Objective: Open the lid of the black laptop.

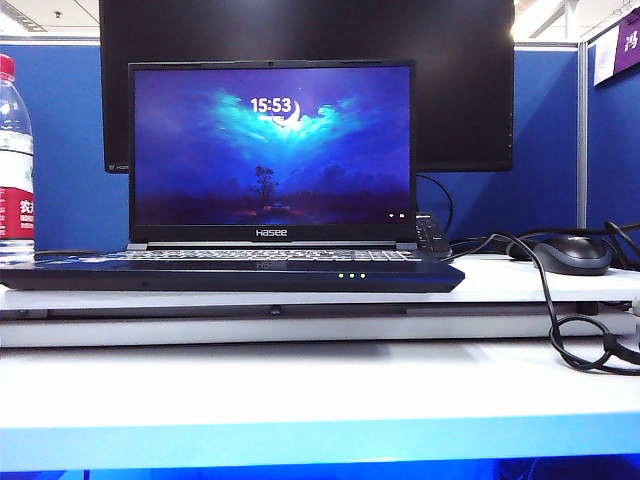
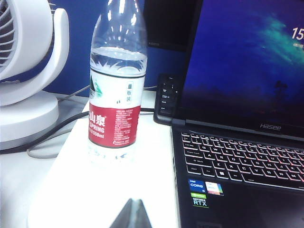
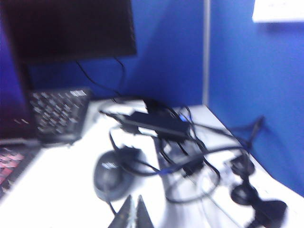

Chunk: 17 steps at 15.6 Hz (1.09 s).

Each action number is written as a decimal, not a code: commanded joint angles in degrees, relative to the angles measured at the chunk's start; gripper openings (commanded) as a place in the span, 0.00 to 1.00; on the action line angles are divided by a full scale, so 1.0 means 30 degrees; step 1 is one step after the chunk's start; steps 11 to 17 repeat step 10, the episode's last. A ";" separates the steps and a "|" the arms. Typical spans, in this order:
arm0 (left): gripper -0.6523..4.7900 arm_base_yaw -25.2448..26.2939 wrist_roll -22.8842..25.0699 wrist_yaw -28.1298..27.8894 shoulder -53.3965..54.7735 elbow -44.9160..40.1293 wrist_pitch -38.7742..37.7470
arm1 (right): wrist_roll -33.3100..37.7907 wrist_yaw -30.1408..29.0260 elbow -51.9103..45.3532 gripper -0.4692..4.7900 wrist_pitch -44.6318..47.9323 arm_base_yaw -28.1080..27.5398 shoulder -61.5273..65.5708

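The black laptop (image 1: pixel 230 272) sits on the white desk with its lid (image 1: pixel 270 150) standing upright, the Hasee screen lit with blue wallpaper and a clock. Neither gripper shows in the exterior view. In the left wrist view my left gripper (image 2: pixel 134 211) is shut and empty over the white desk, just left of the laptop's keyboard (image 2: pixel 237 161) and lid (image 2: pixel 237 61). In the right wrist view my right gripper (image 3: pixel 134 211) is shut and empty near a mouse, with a corner of the laptop (image 3: pixel 9 166) off to one side.
A water bottle (image 2: pixel 116 95) stands left of the laptop, by a white fan (image 2: pixel 28 71). Behind is a large monitor (image 1: pixel 460 80). To the right lie a black mouse (image 1: pixel 572 254), a desktop keyboard (image 3: pixel 59 114) and tangled cables (image 1: pixel 570 330).
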 commanded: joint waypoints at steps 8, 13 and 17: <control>0.11 -0.0015 -0.0051 0.0007 -0.0044 0.0000 0.0131 | 0.0029 -0.0350 -0.0138 0.09 -0.0350 0.0007 -0.0102; 0.11 -0.0015 -0.0051 0.0007 -0.0044 0.0000 0.0131 | 0.0029 -0.0350 -0.0138 0.09 -0.0342 0.0007 -0.0102; 0.11 -0.0015 -0.0051 0.0007 -0.0044 0.0000 0.0131 | 0.0029 -0.0350 -0.0138 0.09 -0.0342 0.0007 -0.0102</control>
